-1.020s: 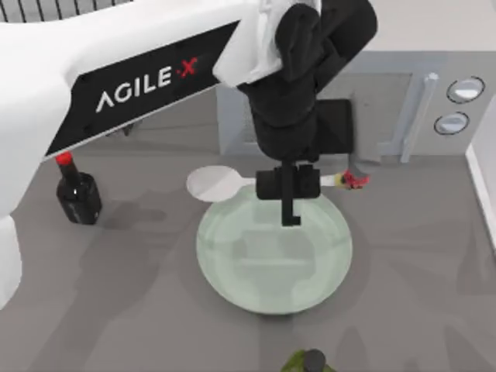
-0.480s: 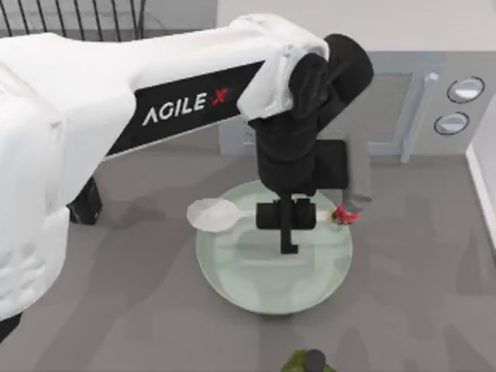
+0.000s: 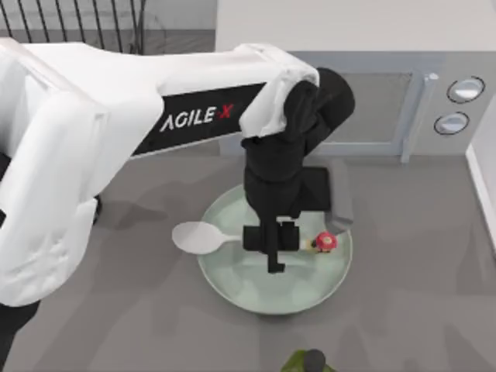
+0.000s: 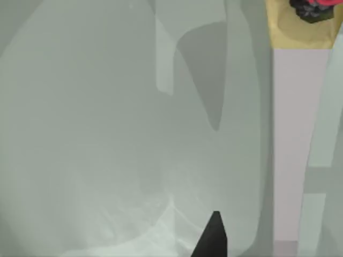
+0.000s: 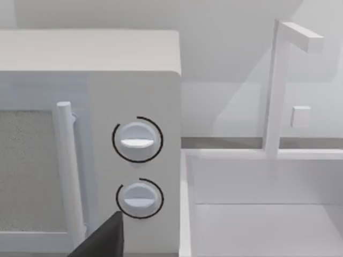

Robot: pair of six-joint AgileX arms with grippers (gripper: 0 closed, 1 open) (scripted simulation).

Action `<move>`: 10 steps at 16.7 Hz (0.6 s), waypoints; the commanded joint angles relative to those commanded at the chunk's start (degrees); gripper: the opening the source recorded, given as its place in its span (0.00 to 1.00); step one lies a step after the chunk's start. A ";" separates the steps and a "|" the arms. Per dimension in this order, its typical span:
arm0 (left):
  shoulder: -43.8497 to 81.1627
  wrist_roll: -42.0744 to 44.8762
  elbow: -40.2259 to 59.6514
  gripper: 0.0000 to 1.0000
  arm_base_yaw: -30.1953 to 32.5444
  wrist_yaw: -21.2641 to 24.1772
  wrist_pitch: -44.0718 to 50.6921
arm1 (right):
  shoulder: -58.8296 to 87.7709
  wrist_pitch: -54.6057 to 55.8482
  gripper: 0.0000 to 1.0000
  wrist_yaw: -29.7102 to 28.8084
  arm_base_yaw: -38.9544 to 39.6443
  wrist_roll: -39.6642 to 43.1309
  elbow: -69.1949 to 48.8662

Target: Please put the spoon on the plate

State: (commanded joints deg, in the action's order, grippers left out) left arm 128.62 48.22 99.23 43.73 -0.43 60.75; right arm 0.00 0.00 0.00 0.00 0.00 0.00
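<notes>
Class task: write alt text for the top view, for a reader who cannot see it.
My left arm's black hand holds a white-bowled spoon with a red mushroom knob across a round mint-green glossy plate; the bowl overhangs the plate's left rim. A white microwave stands behind.

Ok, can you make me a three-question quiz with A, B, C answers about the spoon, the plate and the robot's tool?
1. Where is the spoon's white bowl?
A. Past the plate's left rim
B. In the plate's middle
C. Inside the microwave

2. What colour is the spoon's knob?
A. Blue
B. Red with white dots
C. Yellow

3. What is the left tool doing?
A. Holding the spoon's handle over the plate
B. Parked away from the plate
C. Gripping the plate's rim

Answers:
1. A, the top view shows the bowl sticking out over the table at the plate's left.
2. B, the knob is red and dotted, over the plate's right part.
3. A, the tool is shut on the handle above the plate.
</notes>
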 joint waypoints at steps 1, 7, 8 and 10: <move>0.00 0.00 0.00 0.00 0.00 0.00 0.00 | 0.00 0.00 1.00 0.00 0.00 0.00 0.00; 0.00 0.00 0.00 0.45 0.00 0.00 0.00 | 0.00 0.00 1.00 0.00 0.00 0.00 0.00; 0.00 0.00 0.00 0.53 0.00 0.00 0.00 | 0.00 0.00 1.00 0.00 0.00 0.00 0.00; 0.00 0.00 0.00 0.68 0.00 0.00 0.00 | 0.00 0.00 1.00 0.00 0.00 0.00 0.00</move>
State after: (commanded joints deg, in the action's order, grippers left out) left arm 128.62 48.22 99.23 43.73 -0.43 60.75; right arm 0.00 0.00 0.00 0.00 0.00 0.00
